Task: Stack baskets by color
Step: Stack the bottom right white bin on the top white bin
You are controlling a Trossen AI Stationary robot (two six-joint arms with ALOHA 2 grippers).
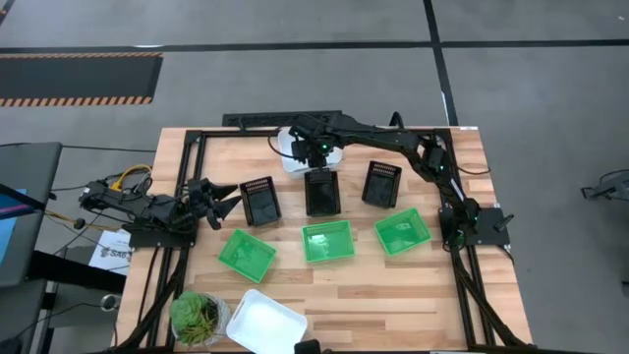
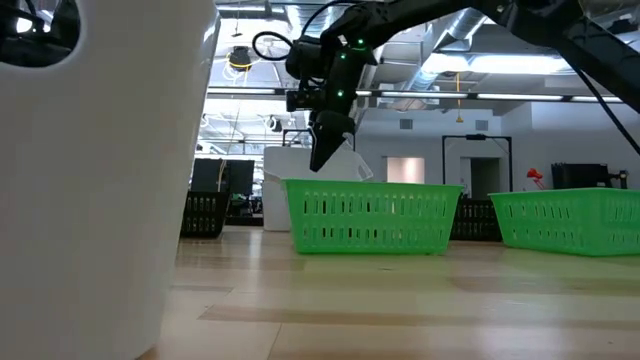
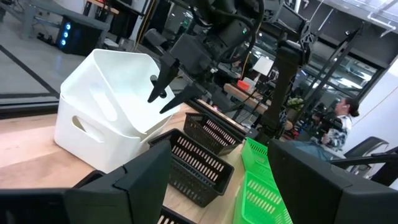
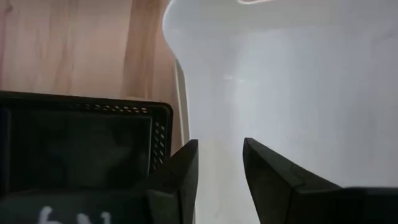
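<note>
The table (image 1: 393, 295) carried the white stack (image 1: 295, 155) at its far edge (top basket tilted), black baskets (image 1: 260, 200) in a row before it, green ones (image 1: 246, 252) nearer. The right gripper (image 3: 171, 99) hung over the stack, fingers apart, empty; the left gripper (image 1: 224, 204) waited, fingers apart

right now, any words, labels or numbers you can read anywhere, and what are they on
"SA": start of a bold black word on the white paper sheet beside the left arm's base; the rest is hidden.
White marks on the dark surface at the edge of the right wrist view: cut off, unreadable.
Small wall signs in the room behind: too small to read.
The baskets show no labels.
</note>
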